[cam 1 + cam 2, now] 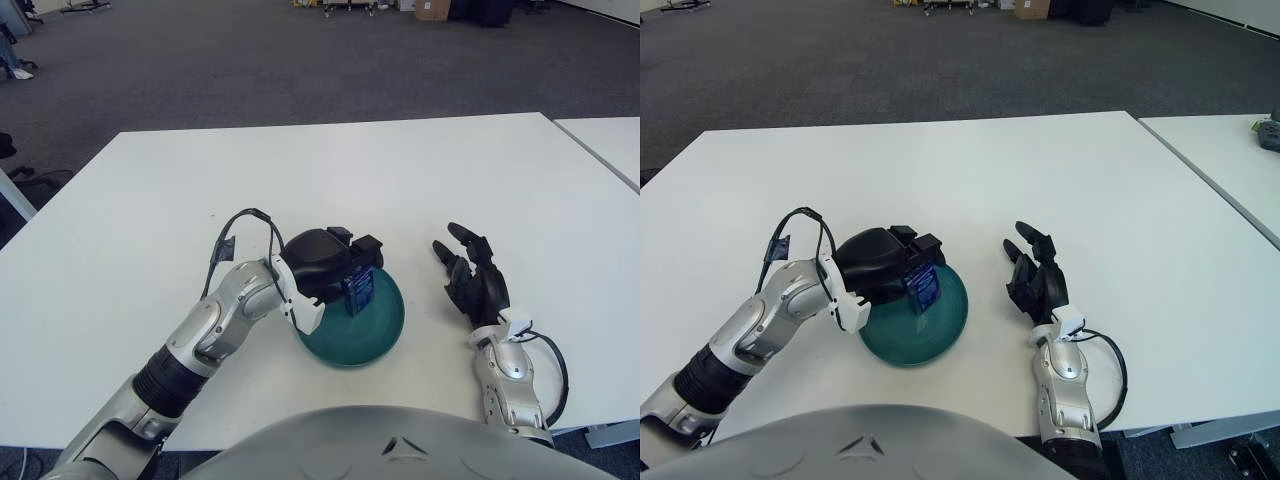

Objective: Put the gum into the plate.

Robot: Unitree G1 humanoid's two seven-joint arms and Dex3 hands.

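A dark green plate (pixel 375 335) sits on the white table near its front edge. My left hand (pixel 335 265) hovers over the plate's left half, its black fingers curled around a small blue gum pack (pixel 358 288). The pack hangs upright, low over the plate's inside; I cannot tell if it touches the plate. In the right eye view the same pack (pixel 923 285) shows above the plate (pixel 945 325). My right hand (pixel 475 280) shows to the right of the plate, fingers spread, holding nothing.
The white table (pixel 400 180) stretches far behind the plate. A second white table (pixel 605 140) stands at the right, a narrow gap between them. Grey carpet floor lies beyond.
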